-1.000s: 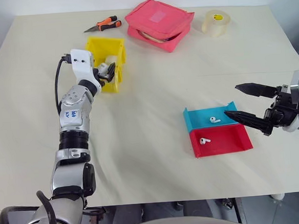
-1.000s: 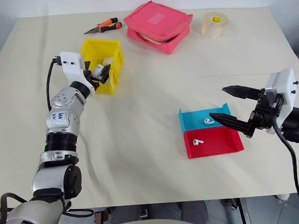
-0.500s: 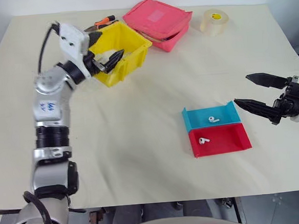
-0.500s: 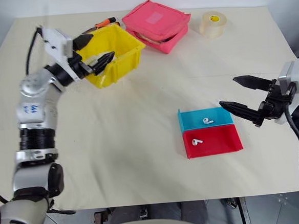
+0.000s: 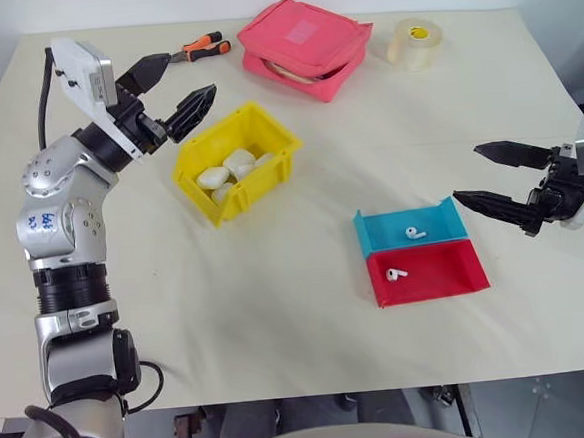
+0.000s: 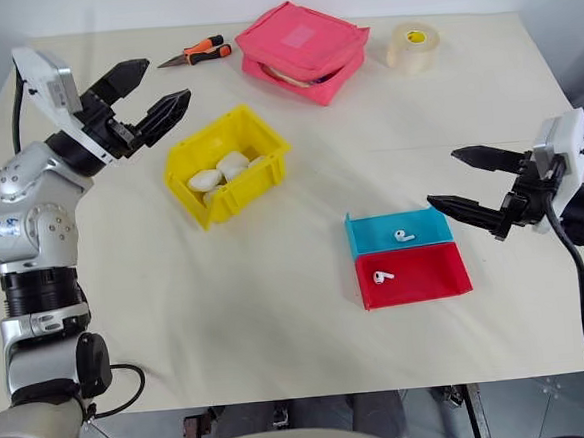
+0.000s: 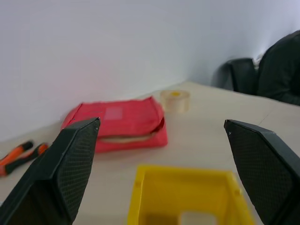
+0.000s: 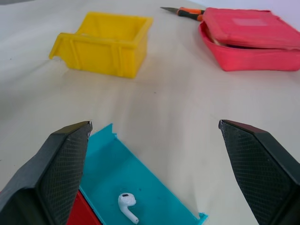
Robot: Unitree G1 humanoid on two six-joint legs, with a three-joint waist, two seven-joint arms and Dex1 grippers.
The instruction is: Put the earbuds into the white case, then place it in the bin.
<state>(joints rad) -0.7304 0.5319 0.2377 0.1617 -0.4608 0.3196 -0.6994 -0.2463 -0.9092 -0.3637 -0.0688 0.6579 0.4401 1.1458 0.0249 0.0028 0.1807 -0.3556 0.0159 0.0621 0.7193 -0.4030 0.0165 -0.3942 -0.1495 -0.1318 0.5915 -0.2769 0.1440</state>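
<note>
The yellow bin (image 5: 236, 161) sits angled on the worktop, white rounded pieces inside — which one is the case can't be told. Two white earbuds (image 5: 417, 233) (image 5: 399, 272) lie apart — one per shallow tray.

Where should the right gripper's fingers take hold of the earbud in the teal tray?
Probably from above, pinching the rounded head of the earbud. It lies flat on the floor of the teal tray with its short stem out to one side, so the head is the bulkiest part. The tray's raised back wall blocks a low approach from that side. The right gripper is open beside the tray.
</note>
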